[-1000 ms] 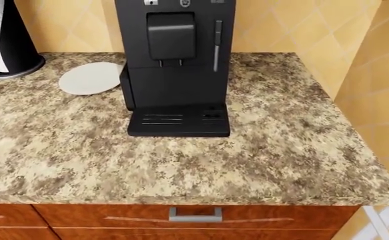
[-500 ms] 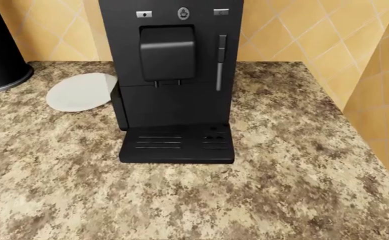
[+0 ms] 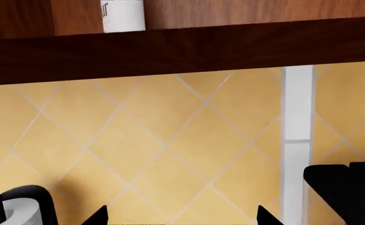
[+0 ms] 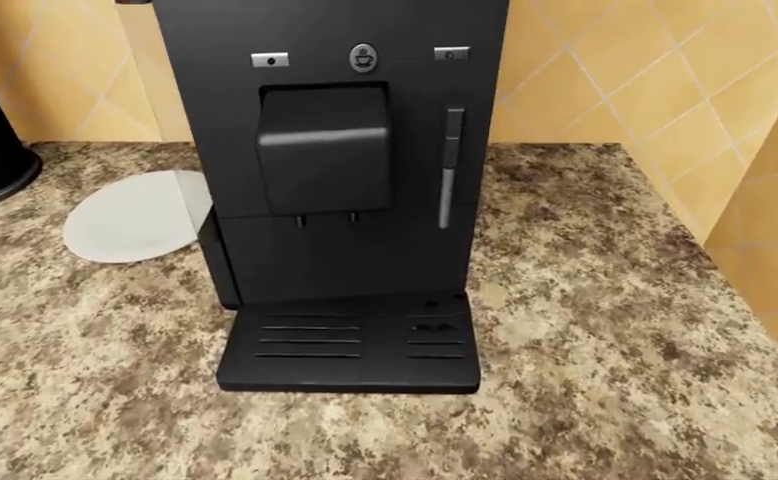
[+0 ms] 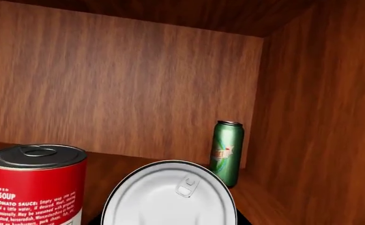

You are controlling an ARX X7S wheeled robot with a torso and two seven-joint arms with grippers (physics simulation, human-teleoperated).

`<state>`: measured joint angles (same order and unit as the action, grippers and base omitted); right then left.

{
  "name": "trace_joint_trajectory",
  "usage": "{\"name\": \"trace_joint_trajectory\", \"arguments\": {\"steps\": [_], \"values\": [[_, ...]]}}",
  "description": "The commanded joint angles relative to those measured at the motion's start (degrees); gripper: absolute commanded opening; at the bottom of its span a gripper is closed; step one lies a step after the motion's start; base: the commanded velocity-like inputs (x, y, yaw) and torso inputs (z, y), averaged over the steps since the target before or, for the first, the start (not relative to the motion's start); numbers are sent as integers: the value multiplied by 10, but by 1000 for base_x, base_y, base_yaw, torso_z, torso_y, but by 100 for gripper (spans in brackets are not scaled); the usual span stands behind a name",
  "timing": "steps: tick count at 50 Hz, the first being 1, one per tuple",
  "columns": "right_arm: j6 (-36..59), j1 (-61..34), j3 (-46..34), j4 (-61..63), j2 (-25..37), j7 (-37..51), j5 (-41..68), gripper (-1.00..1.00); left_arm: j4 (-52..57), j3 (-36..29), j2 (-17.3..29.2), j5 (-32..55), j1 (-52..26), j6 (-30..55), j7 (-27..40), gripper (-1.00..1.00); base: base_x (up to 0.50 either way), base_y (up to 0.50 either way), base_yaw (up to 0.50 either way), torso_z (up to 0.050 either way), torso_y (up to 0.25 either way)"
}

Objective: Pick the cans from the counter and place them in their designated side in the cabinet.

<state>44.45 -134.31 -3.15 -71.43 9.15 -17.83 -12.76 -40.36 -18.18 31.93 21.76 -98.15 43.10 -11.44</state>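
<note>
**Cans inside the wooden cabinet, coffee machine below**

While the right wrist camera looks into the reddish-brown wooden cabinet (image 5: 139, 79), a silver pull-tab lid of a can (image 5: 169, 194) fills the near foreground, its flat top facing the camera so that its long axis runs toward the lens. Only a sliver of black shows at its lower edge, so I cannot tell whether the right hand is pinching it or spread. At about 9 o'clock from that lid, the red-and-white tomato soup can (image 5: 34, 185) stands upright on the cabinet shelf, long axis vertical, grey ring-pull top up. At about 1 o'clock, farther back near the right wall, a slim green drink can (image 5: 228, 152) also stands upright.

From the left wrist camera, two small black tips of the left hand (image 3: 181, 216) show well apart, spread, with nothing between them, in front of the yellow diamond-tiled wall (image 3: 157, 150). A dark wooden cabinet edge (image 3: 182, 51) crosses above.

On the head view, the beige-and-brown speckled granite surface (image 4: 603, 330) carries a black coffee machine (image 4: 329, 190), upright, drip tray toward the camera. A flat round white plate (image 4: 136, 215) lies at 9 o'clock, just beside the machine.
</note>
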Motion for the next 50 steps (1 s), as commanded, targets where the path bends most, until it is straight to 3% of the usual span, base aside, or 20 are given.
{"name": "trace_joint_trajectory", "arguments": {"steps": [1, 23, 24, 50], "values": [[-5, -7, -2, 8, 0, -7, -2, -100, 8, 3, 4, 2, 7, 3, 4, 100, 0, 0, 0, 0, 0], [-5, -7, -2, 8, 0, -7, -2, -100, 9, 1, 4, 0, 1, 6, 7, 100, 0, 0, 0, 0, 1], [-5, -7, -2, 8, 0, -7, -2, 100, 7, 1, 4, -1, 1, 4, 7, 100, 0, 0, 0, 0, 0], [-5, -7, -2, 8, 0, -7, -2, 100, 8, 4, 6, 0, 0, 1, 8, 100, 0, 0, 0, 0, 0]]}}
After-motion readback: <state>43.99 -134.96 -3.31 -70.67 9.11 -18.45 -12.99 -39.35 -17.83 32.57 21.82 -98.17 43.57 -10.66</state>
